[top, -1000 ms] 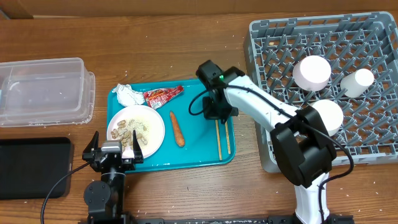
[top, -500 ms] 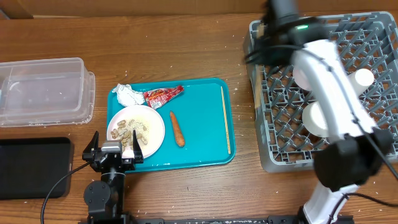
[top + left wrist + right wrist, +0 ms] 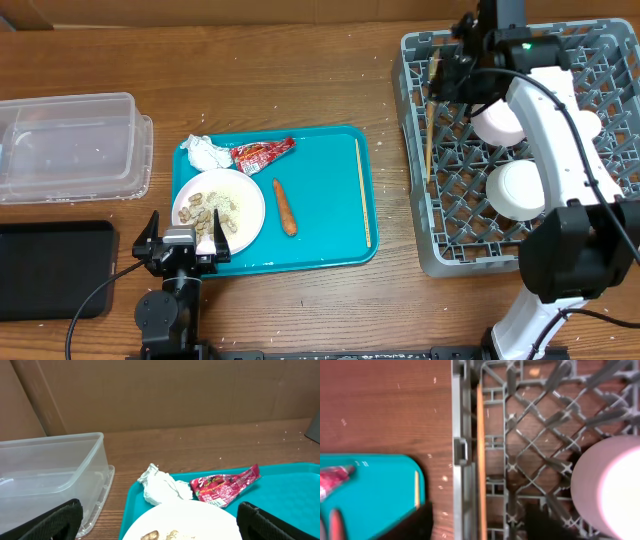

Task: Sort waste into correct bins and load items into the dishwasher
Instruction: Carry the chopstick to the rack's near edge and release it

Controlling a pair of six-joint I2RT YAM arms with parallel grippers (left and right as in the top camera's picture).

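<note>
Your right gripper spread, gripping nothing; chopstick along dish rack wall may slip through lattice if nudged

A grey pegged dish rack stood at the desk's three o'clock. It held two white bowls, and one thin wooden chopstick lay along its left wall. The other chopstick lay by the teal tray's right edge. On that tray a white plate carried beige scraps, with a crumpled napkin at its twelve o'clock, a red wrapper at one and a carrot stick at three. A clear tub and a black tray sat at the desk's nine.
</note>
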